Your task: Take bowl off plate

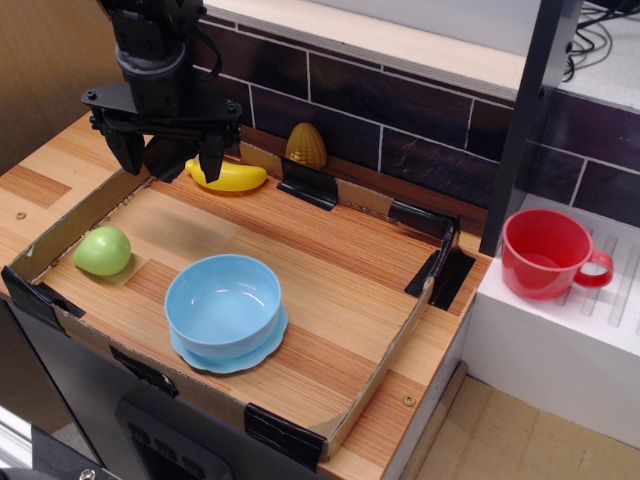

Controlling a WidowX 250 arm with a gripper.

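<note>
The light blue bowl [223, 300] sits upright on the light blue scalloped plate [232, 356], whose wavy edge shows under the bowl's front and right side. Both rest on the wooden tray floor near its front edge. My black gripper [168, 160] hangs above the tray's back left part, well behind and to the left of the bowl. Its two fingers [126, 152] point down and stand apart, with nothing between them.
A green round fruit [103, 250] lies at the tray's left. A yellow banana [230, 177] and a yellow corn cob [306, 146] lie at the back wall. The low cardboard rim [385, 350] surrounds the tray. A red mug [545, 254] stands on a white block at right.
</note>
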